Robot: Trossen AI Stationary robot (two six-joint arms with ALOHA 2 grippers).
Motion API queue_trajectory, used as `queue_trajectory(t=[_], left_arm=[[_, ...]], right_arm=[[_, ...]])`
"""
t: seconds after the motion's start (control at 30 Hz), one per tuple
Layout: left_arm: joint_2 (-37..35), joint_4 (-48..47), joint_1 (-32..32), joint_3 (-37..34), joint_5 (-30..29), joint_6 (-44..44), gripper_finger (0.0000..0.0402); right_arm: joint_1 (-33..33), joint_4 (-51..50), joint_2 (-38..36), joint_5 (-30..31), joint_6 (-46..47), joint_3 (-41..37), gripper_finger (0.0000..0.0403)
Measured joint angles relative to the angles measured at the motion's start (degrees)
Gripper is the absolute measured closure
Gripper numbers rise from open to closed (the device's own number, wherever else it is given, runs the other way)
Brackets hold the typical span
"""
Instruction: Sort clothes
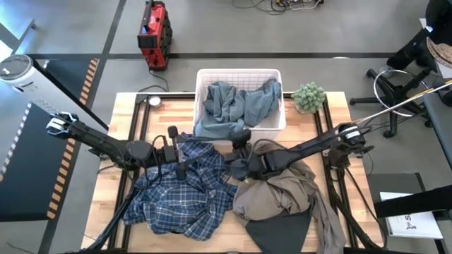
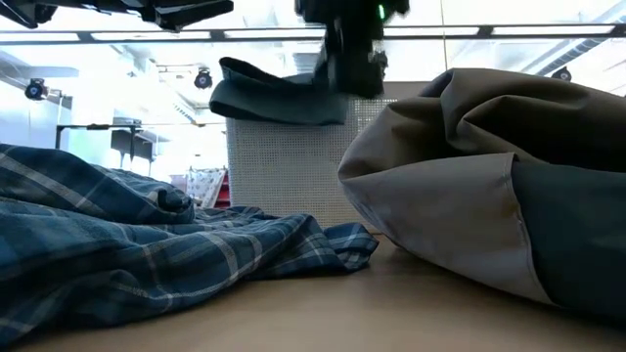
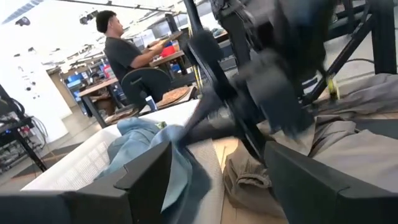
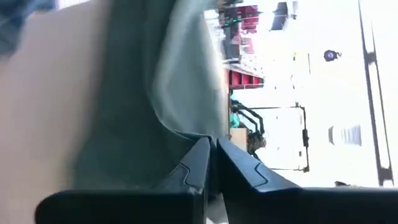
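A grey-blue shirt (image 1: 236, 104) lies in the white bin (image 1: 272, 74) at the table's far side, and part of it drapes over the bin's near rim (image 2: 279, 98). My right gripper (image 1: 240, 139) is shut on this shirt, just in front of the bin. My left gripper (image 1: 179, 151) is open and empty above the blue-white plaid shirt (image 1: 183, 190), which lies spread on the table's left half. The taupe garment (image 1: 282, 190) is heaped on the right half. The dark grey-green tee (image 1: 279, 233) lies at the near edge. The white top and the small white piece are out of view. My right gripper pinches a fold or edge of the grey-blue shirt (image 4: 186, 124) between its two shut fingers. The held part is lifted above the table in front of the bin (image 3: 208, 121). The rest of the shirt stays in the bin and over its near rim.
A small green plant (image 1: 308, 97) stands at the bin's right. A small round object (image 1: 154, 101) lies at the far left of the table. A red device (image 1: 153, 32) stands on the floor beyond the table. A person (image 3: 124, 53) works at a desk in the room behind.
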Motion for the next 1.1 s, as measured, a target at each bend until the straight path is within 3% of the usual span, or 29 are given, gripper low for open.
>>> queue_trajectory(t=[0.27, 0.4, 0.63, 0.9, 1.1], left_arm=[[-2.58, -0.04, -0.47, 0.00, -0.02, 0.90, 0.0161], [-3.38, 0.05, -0.51, -0.04, -0.14, 0.97, 0.0155], [-3.53, -0.27, -0.88, -0.22, -0.80, 1.13, 0.0148], [-5.73, -0.44, -1.28, -0.43, -1.01, 1.23, 0.0158], [-6.87, -0.70, -2.77, -0.69, -0.97, 1.23, 0.0172]], right_arm=[[-4.26, -1.43, -8.51, -8.35, -0.56, 8.82, 0.0402], [-8.57, -6.87, -11.39, -12.69, 1.31, 12.19, 0.0403], [-11.30, -25.31, -15.72, -32.84, 20.92, 13.62, 0.0394], [-4.93, -36.98, -16.47, -42.00, 37.38, 11.79, 0.0284], [0.19, -34.06, -16.00, -42.52, 46.71, 0.49, 0.0200]])
